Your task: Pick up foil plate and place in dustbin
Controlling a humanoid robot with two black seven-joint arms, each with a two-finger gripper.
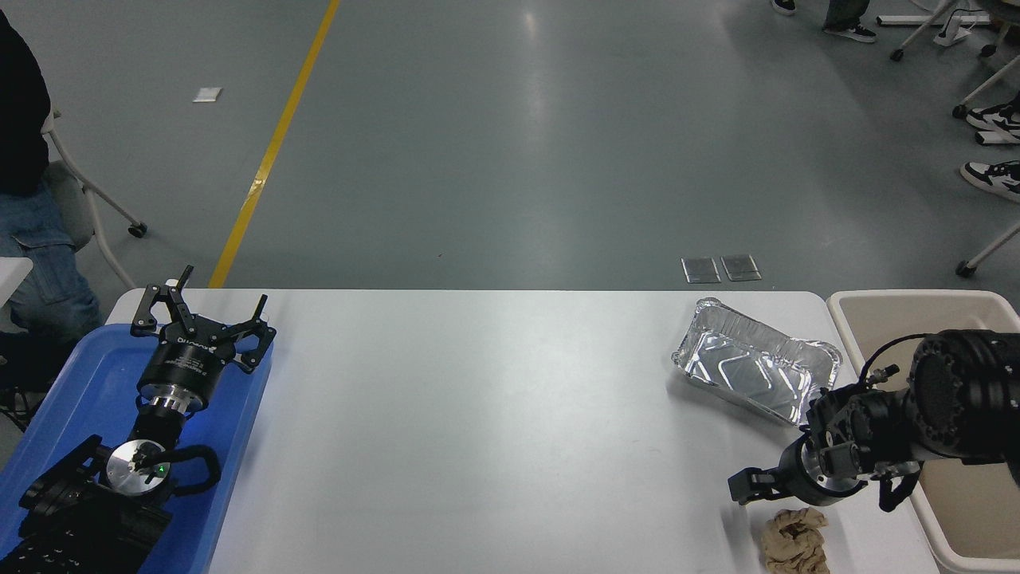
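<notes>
The foil plate [755, 368] sits near the table's far right corner, just left of the dustbin [876, 307], a shiny ribbed aluminium tray with a rolled rim and embossed base, tilted as if one end rides up. My right gripper [753, 485] hangs nearer than the plate, pointing straight down, and I cannot tell whether its fingers are apart or together. My worry is the thin foil: a hard pinch on the rim could crumple it, or a shallow grip could let it slip and skid off the smooth white table [478, 414]. A crumpled tan paper wad [795, 540] lies just below my wrist and could get dragged. My left gripper [203, 315] rests spread apart over the blue tray [72, 383], far left.
</notes>
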